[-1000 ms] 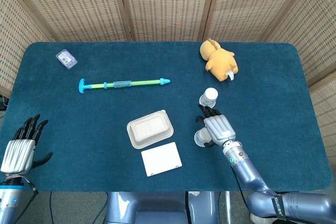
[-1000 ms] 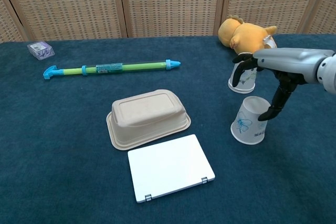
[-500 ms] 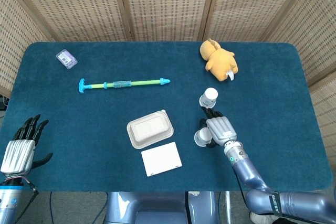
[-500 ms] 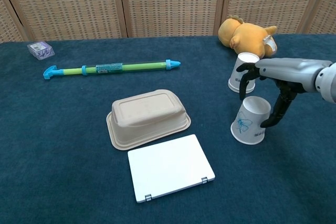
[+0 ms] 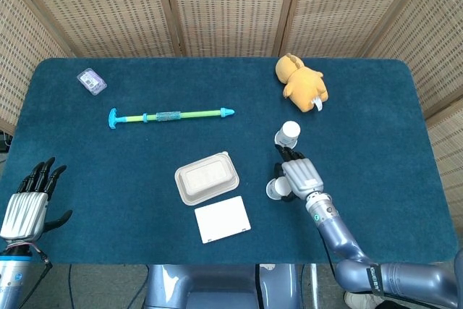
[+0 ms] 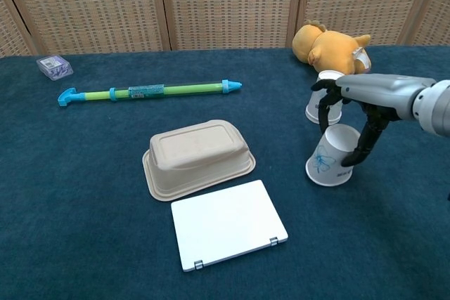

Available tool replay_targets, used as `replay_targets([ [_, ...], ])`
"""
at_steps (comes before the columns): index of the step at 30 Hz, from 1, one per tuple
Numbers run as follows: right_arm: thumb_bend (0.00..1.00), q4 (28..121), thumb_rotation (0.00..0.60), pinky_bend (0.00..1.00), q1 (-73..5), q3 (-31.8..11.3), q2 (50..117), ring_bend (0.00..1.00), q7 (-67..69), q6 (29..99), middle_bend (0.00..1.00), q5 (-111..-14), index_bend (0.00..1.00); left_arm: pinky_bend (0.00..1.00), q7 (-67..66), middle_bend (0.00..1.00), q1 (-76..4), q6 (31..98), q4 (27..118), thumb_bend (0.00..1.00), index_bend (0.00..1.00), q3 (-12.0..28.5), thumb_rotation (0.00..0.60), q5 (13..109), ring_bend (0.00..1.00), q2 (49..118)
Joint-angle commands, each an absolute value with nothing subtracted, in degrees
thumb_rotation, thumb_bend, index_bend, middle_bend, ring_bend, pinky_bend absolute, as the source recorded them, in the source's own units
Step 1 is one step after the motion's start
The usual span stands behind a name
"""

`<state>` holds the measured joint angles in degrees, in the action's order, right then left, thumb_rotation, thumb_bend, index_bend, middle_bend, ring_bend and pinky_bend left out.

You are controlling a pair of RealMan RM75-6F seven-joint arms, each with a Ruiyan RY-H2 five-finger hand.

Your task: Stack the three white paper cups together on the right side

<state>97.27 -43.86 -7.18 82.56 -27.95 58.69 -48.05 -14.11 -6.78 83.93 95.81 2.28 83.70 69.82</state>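
Note:
A white paper cup (image 6: 329,159) with a blue print stands mouth down and tilted, its rim (image 5: 273,189) lifted on one side. My right hand (image 6: 360,103) reaches over it from above and grips it, fingers on the far side and thumb on the near side; the same hand (image 5: 301,174) covers a small part of the cup in the head view. Just behind it a second white cup (image 6: 323,108) stands mouth down, also visible as a white cup (image 5: 290,132) from above. I see no third cup on its own. My left hand (image 5: 30,204) rests open at the near left corner.
A yellow plush toy (image 6: 332,47) lies behind the cups. A beige food container (image 6: 197,154) and a flat white case (image 6: 228,223) sit mid-table. A green and blue stick (image 6: 149,90) and a small purple packet (image 6: 54,67) lie at the far left.
My right hand has come down around the near cup and taken hold of it. The cup has tipped and shifted slightly left. The left hand has stayed still.

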Motion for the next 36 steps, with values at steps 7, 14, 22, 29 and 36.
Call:
replay_targets([
  [7,0.23,98.51,0.6,0.2,-46.31,-12.47,79.63,0.0,-29.67,60.92,0.07,-48.08,0.54,0.16,-14.26,0.0,-6.72,84.05,95.74,0.23,0.12,2.37,0.6,83.59,0.0,69.86],
  [14,0.23,97.59,0.6,0.2,-48.18,-15.76,77.51,0.0,-30.45,60.52,0.07,-45.31,0.54,0.16,-14.4,0.0,-6.83,83.7,95.8,0.23,0.12,2.57,0.6,83.05,0.0,69.76],
  [22,0.23,91.24,0.6,0.2,-50.51,-17.1,79.07,0.0,-30.25,58.38,0.07,-41.87,0.54,0.16,-13.68,0.0,-7.04,82.99,95.32,0.23,0.12,3.04,0.6,81.89,0.0,69.5],
  [29,0.23,85.77,0.6,0.2,-52.02,-17.37,81.4,0.0,-29.1,56.56,0.07,-41.42,0.54,0.16,-13.69,0.0,-7.09,82.92,95.2,0.23,0.12,3.51,0.6,80.98,0.0,69.43],
  [36,0.23,81.41,0.6,0.2,-52.81,-17.32,83.02,0.0,-28.74,55.74,0.07,-40.91,0.54,0.16,-13.58,0.0,-7.02,82.93,95.02,0.23,0.12,3.61,0.6,80.59,0.0,69.36],
])
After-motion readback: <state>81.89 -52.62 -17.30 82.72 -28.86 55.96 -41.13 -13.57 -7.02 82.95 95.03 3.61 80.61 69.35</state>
